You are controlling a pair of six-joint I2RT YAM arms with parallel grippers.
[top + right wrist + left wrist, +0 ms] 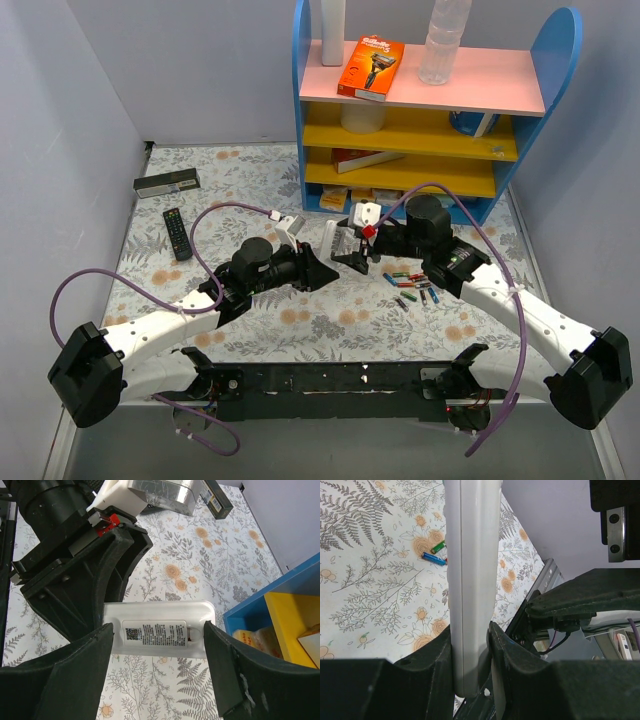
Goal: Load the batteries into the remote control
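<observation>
The left pincer (470, 652) is gripping the remote control (470, 555) by one end, its jaws narrowed onto the long sides and holding it clear of the table (250, 335). The right pincer (157, 630) is standing wide open, its fingers (65, 680) flanking the remote's open back; whether they are touching it I cannot tell. The batteries (410, 288) are lying loose on the table near the right pincer.

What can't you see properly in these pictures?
- Left wrist: remote top cut off by the picture's edge.
- Right wrist: label too tiny to read; left gripper hides the remote's other end.
- Top: batteries too small to count.
</observation>
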